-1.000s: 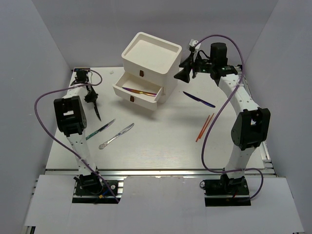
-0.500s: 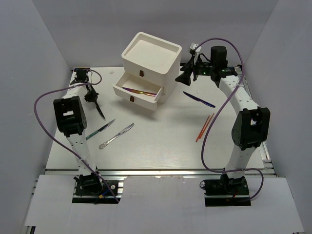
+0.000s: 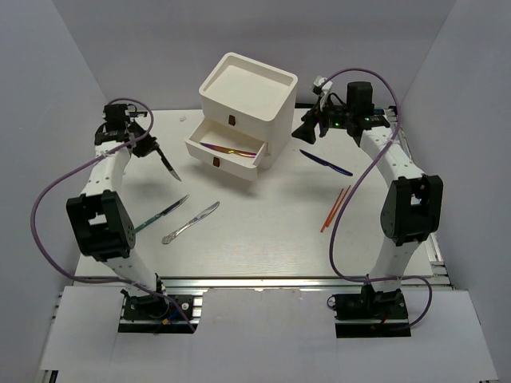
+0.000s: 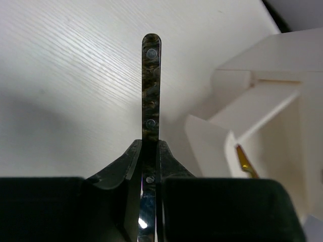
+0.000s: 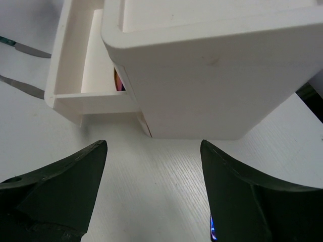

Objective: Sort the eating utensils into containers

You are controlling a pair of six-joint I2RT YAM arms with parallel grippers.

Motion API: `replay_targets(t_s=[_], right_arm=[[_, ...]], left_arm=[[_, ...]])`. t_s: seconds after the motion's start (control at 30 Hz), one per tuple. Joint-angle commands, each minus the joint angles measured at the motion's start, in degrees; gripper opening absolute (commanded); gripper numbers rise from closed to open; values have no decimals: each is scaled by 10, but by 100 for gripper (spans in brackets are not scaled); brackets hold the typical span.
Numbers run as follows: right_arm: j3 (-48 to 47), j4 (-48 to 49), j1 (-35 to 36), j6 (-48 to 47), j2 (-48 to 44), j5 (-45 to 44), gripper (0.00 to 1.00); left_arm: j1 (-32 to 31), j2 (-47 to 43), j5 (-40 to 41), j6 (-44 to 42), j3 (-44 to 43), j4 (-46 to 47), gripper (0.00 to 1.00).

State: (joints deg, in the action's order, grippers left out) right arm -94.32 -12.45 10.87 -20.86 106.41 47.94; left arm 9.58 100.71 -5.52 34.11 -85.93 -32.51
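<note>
Left gripper (image 3: 152,150): pinches dark knife (image 3: 168,167) between nearly closed fingers (image 4: 123,166), mottled riveted handle sticking out past fingertips, shiny blade back between the pads. Hangs over far left part of table (image 3: 263,239), left of drawer unit (image 3: 243,100), apart from it. Right gripper (image 3: 307,130): spread wide, holds nothing, hovers just beside right side of drawer unit, not touching as far as visible; in right wrist view both fingers (image 5: 60,186) frame the unit's side wall. Middle open drawer (image 3: 193,144): pulled out toward the arms, iridescent utensil (image 3: 227,149) lying inside. Small dark red pulls (image 3: 230,120) on drawer fronts. On table in front of the open drawer: teal-handled knife (image 3: 160,214) and silver knife (image 3: 190,222), side by side, near each other, not touching. Right of the unit: purple-blue knife (image 3: 326,163) flat on table, orange chopsticks (image 3: 335,207) nearer the arms, close together.
</note>
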Motion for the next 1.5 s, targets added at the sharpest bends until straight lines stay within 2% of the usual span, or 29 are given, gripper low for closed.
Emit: replay_targets(t_s=[0.0,0.17,0.23,0.33,0.37,0.53,0.77,0.87,0.97,1.0,1.1,1.13,1.3,1.47], right_arm=[[5,8,-11,-3,-30,-23,81],[5,10,-14,-4,-27,-35,81],[5,12,-13,-2,-26,-39,81],[7,13,-14,-1,-28,-41,81],[10,13,-14,-1,-30,-42,81],[27,12,-17,-3,-46,-48,81],[43,13,-22,-5,-56,-57,81],[45,13,-24,-8,-56,-59,81],[48,12,-27,-10,-55,-61,81],[48,11,-28,-13,-54,-61,81],[50,6,-30,-23,-50,-63,82],[51,1,-31,-30,-45,-63,83],[51,-27,-32,-80,-30,-82,86],[34,-66,-37,-125,3,-133,87]], left_arm=[[-12,-58,-49,113,31,-1,0],[-70,-77,-20,205,16,-4,0],[-135,-56,9,243,-12,-10,0],[-174,-25,46,285,-59,-24,0],[-194,-1,88,292,-73,-31,0],[-229,74,144,325,-192,-69,0],[-255,145,162,370,-247,-76,0],[-265,164,154,372,-261,-75,10],[-271,171,151,370,-272,-75,24],[-272,170,148,368,-273,-75,33],[-273,167,146,366,-272,-75,45],[-273,163,145,366,-273,-75,52],[-273,146,139,352,-268,-74,63],[-273,126,121,325,-267,-68,64]])
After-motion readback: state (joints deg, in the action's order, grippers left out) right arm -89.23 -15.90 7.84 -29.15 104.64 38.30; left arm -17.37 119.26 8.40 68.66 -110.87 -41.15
